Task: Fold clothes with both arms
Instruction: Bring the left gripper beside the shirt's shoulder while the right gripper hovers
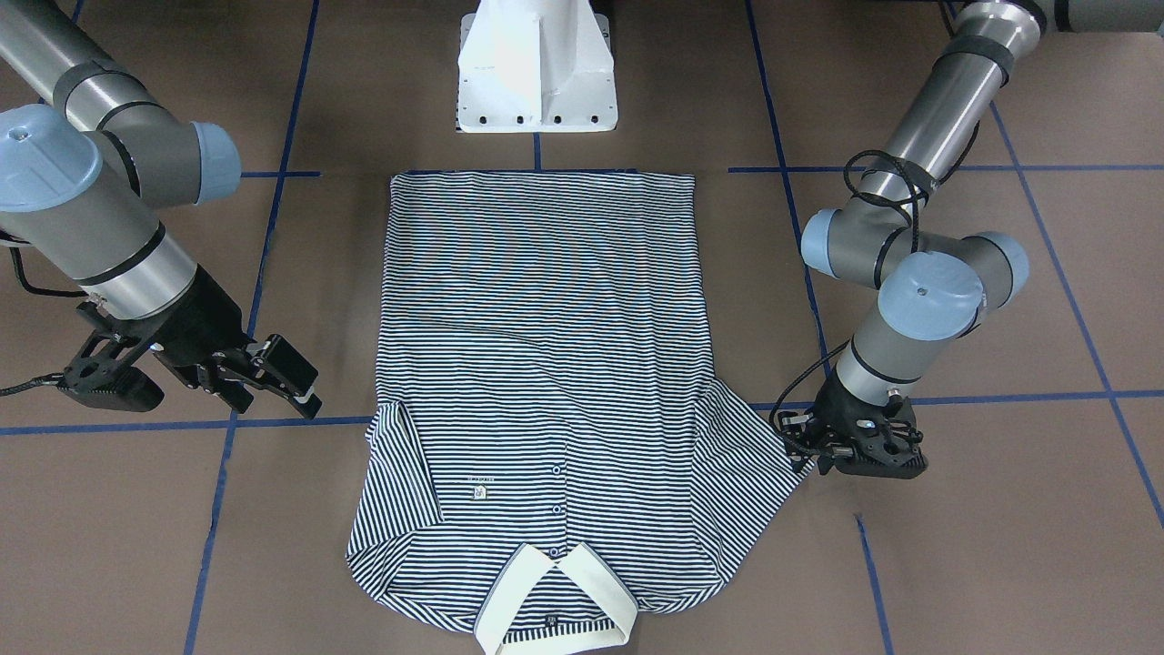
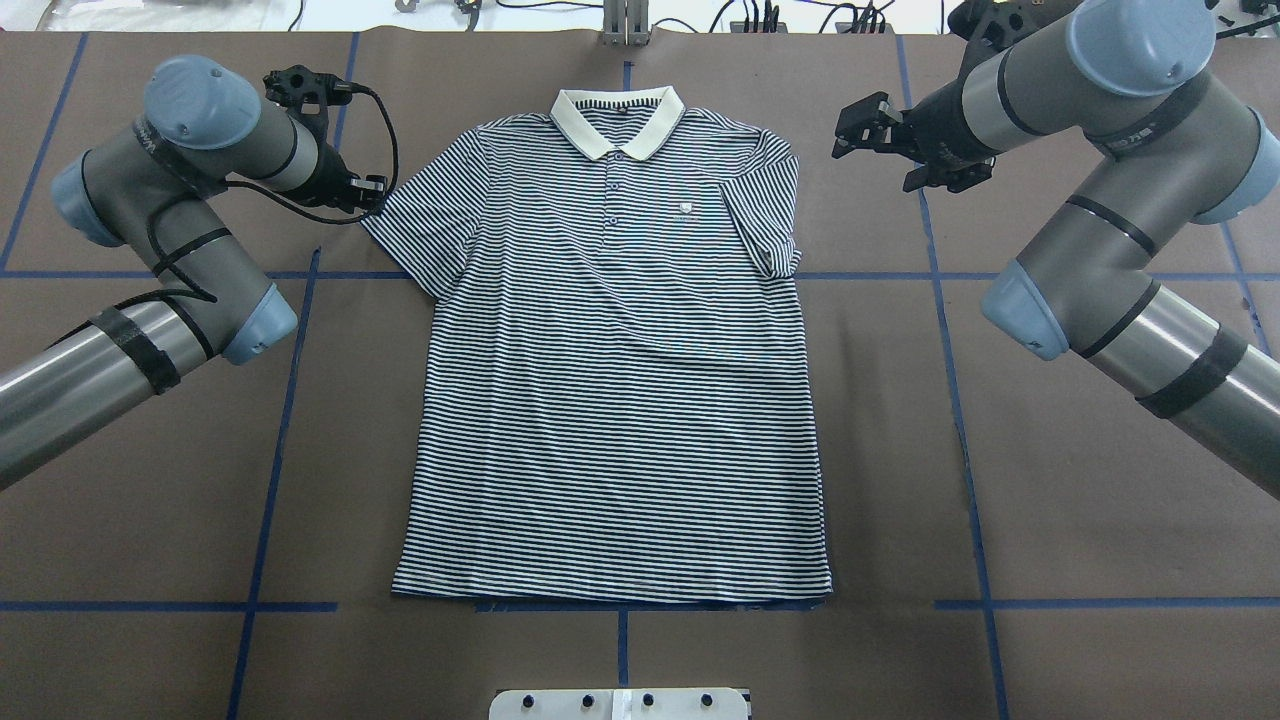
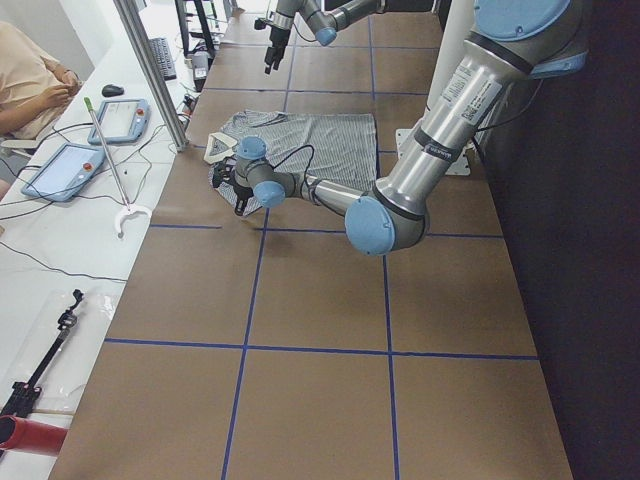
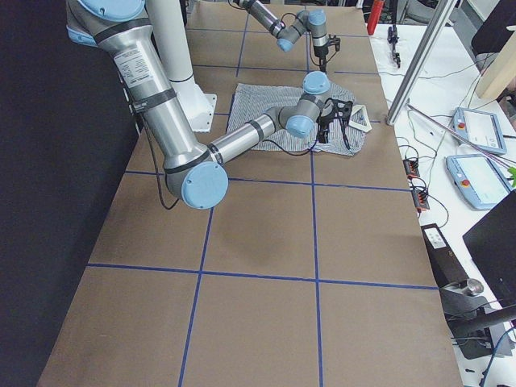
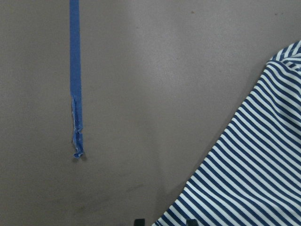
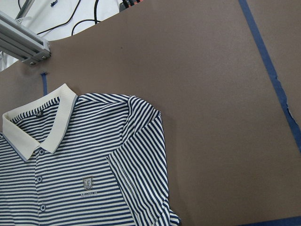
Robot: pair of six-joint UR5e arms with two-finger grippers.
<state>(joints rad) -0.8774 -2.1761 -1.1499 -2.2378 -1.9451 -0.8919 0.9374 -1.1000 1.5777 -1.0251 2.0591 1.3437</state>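
The polo shirt [image 2: 615, 380] lies flat mid-table [image 2: 1050, 520]. The right gripper [image 2: 856, 128] hovers spread wide at its two o'clock. The left gripper [image 2: 373, 190], fingers parted, straddles the ten o'clock sleeve [image 2: 420, 225] hem. A shallow pinch there could slip and skew the fold.

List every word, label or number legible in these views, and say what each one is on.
No text can be read clearly.
On the chest logo patch of the polo shirt: a crest with letters beneath, too blurred to read.
Printed label on the left arm: too small to read.
Printed label on the right arm: too small to read.
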